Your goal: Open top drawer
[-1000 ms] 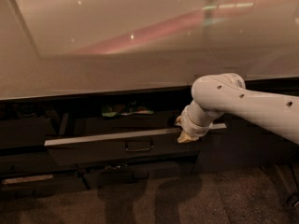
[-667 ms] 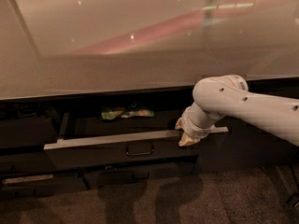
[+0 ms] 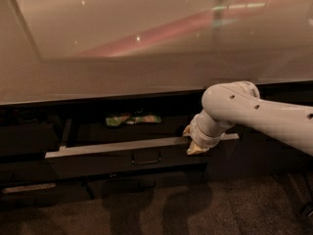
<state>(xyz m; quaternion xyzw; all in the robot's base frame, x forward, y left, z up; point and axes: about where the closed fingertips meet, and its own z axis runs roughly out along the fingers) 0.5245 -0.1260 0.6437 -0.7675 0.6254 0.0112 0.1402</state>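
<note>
Nearest, the wide dark grey top drawer [image 3: 98,163] stands partly out beneath the glossy beige counter [image 3: 146,58]. Our pale gripper [image 3: 193,143] straddles its light rim [image 3: 122,148] right of the loop handle [image 3: 145,158], likely for pulling; whether it is clamped on we cannot tell. Farther in lies a green-and-yellow packet [image 3: 133,118].

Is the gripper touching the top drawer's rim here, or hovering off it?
Touching. The camera view shows the gripper straddling the pale rim of the top drawer, at its right end. One tan fingertip sits behind the rim and one in front, though whether they are clamped on it we cannot tell.
</note>
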